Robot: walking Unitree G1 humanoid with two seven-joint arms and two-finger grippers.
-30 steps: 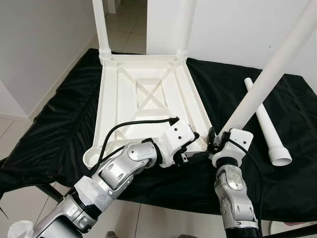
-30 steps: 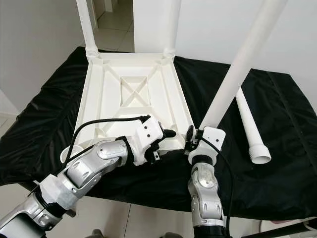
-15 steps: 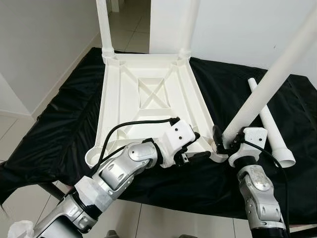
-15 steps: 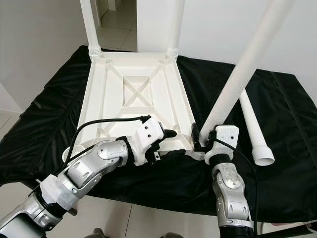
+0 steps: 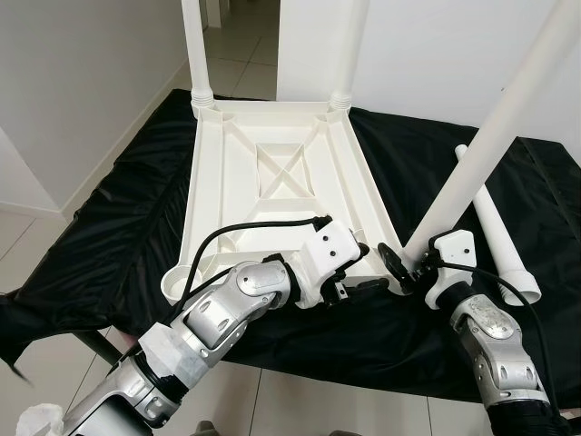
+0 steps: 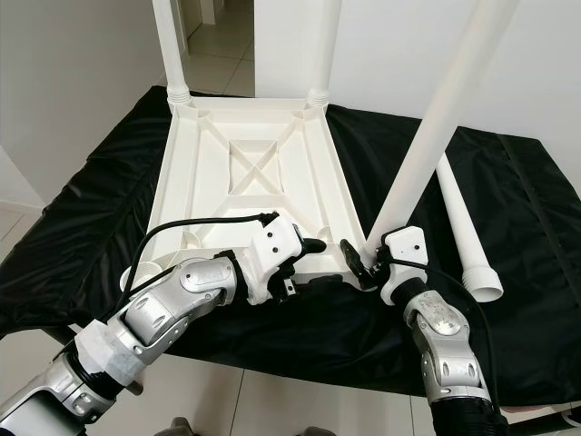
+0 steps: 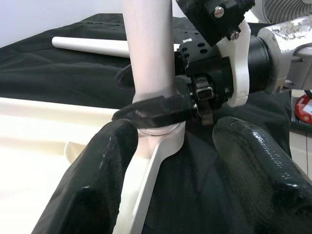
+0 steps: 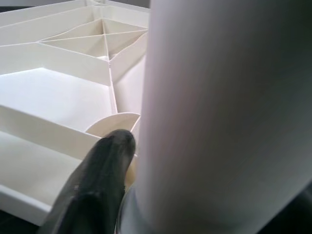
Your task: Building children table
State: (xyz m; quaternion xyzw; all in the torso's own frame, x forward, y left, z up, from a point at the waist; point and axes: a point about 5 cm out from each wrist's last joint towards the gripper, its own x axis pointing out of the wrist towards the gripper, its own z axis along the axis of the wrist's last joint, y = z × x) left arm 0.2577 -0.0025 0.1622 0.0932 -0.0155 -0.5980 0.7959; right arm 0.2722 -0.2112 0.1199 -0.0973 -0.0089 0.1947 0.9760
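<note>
My right gripper (image 5: 406,263) is clamped round the white leg (image 5: 490,136) at the upturned table's (image 5: 272,182) near corner socket — my left gripper (image 5: 359,272), fingers spread, sits beside it.

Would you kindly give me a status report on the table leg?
Right pincer shut on tilted leg at corner socket. Left pincer open, hovering at near edge of upturned tabletop. Spare leg alongside.

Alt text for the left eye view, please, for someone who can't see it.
The right hand grips a tilted white leg at the near right corner socket of an upturned white table top on a black cloth. The left hand hovers beside that corner. A loose leg lies right.
</note>
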